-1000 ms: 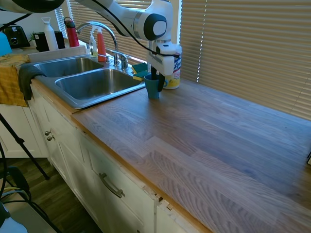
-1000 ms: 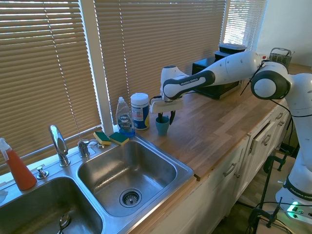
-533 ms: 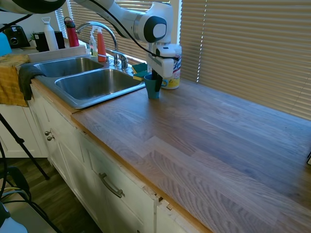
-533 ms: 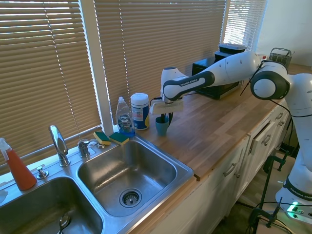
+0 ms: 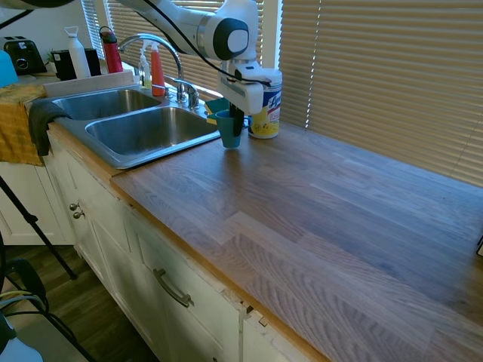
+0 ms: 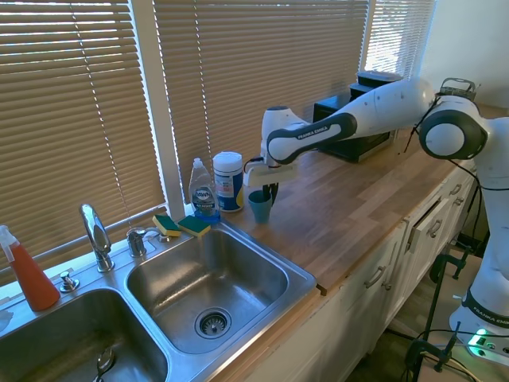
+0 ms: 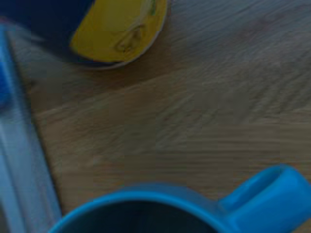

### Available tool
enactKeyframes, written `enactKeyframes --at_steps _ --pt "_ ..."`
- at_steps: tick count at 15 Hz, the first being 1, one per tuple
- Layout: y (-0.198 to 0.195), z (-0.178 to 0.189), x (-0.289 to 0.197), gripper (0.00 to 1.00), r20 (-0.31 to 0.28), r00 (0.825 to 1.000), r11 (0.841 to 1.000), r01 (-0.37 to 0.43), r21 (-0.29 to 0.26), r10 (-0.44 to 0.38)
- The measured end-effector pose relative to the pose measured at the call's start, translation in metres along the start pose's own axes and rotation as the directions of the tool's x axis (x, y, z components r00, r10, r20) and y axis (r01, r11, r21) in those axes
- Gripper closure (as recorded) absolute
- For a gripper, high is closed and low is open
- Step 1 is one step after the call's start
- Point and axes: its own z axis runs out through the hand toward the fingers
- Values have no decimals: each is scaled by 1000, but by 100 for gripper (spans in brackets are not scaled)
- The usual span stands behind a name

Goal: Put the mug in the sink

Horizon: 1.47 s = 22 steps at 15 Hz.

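At a kitchen counter beneath closed wooden blinds (image 6: 262, 72), my pincer (image 5: 235, 119) grips the teal mug (image 5: 229, 129) by its rim, one finger inside the cup and one outside, holding it just above the wood-plank countertop (image 5: 317, 219) near the right edge of the sink (image 6: 207, 278). The mug (image 6: 259, 205) hangs upright just beside the white wipes canister (image 6: 228, 181) with the yellow label, which stands against the window side of the counter. From the wrist view, the mug's rim and handle (image 7: 265, 194) fill the lower edge, with the canister's yellow base (image 7: 119, 29) blurred on the wood grain beyond. The two-basin stainless sink sits sunk into the counter, its nearer bowl bare down to the drain (image 6: 212, 322). A chrome arched faucet (image 6: 97, 237) rises behind the divider between the bowls. Two yellow-and-green sponges (image 6: 181, 225) lie on the sink's back ledge beside a clear dish-soap bottle (image 6: 203, 193); an orange-red spray bottle (image 6: 29, 273) stands at the far end of the ledge. A dark cloth (image 5: 44, 115) drapes over the sink's outer corner, next to a yellow towel (image 5: 19, 124). Cream cabinet fronts (image 5: 151, 279) with metal pulls run below the countertop. On the far side of the room, a red bottle (image 5: 111, 51) and a white bottle (image 5: 78, 51) stand by dark appliances, and a black appliance (image 6: 354, 119) rests at the counter's other end.
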Motion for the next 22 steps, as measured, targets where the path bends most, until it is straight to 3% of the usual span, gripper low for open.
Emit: enactKeyframes --at_steps 4,8,12,17,22 --pt "-11 -48 -90 100 -37 987 986 157 58 -155" --pt "-41 -47 -196 100 -47 965 962 260 84 -257" --pt "-87 15 -250 100 -21 956 953 293 77 -292" --pt "-126 82 -259 100 -2 961 958 275 85 -276" --pt "-140 140 -269 100 19 964 964 263 30 -264"
